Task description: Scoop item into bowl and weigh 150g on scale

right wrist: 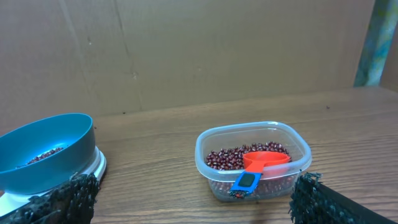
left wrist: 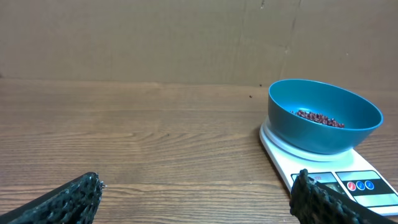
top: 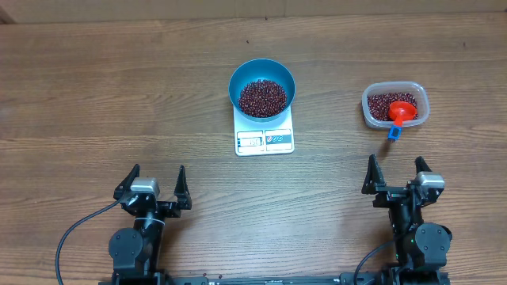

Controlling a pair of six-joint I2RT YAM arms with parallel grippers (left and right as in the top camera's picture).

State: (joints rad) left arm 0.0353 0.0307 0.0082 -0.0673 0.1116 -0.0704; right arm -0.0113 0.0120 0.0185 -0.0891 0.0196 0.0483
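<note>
Nearest the lens: left claw point(top: 157, 178) and right claw point(top: 395, 170), both spread wide, gripping nothing, parked raised at the near edge of the tabletop point(top: 119, 95). Farther out, near the middle: scale point(top: 264, 140), with bowl point(top: 236, 83) seated on its back half and a layer of beans point(top: 262, 97) across the bowl floor. Off to the right, well apart from the scale: clear tub point(top: 424, 107) holding more beans, with a red scoop point(top: 402, 113) lying in it, blue handle end poking over the near rim toward the right claw. Display too small to read, so no telling how close to target.

Probably mid-task: some beans in the bowl, more scooping likely needed. For the next scoop, reach with the right claw, parked almost straight in front of the tub. Close on the blue handle end, not the red cup, with the pads square to the handle's flat. Lift level to avoid spilling. Carry over the bowl's centre before tipping, then tip slowly, in small doses near the target. Avoid nudging bowl or scale: risk of a false reading. Keep the left claw clear, or use it to steady a sliding tub.
</note>
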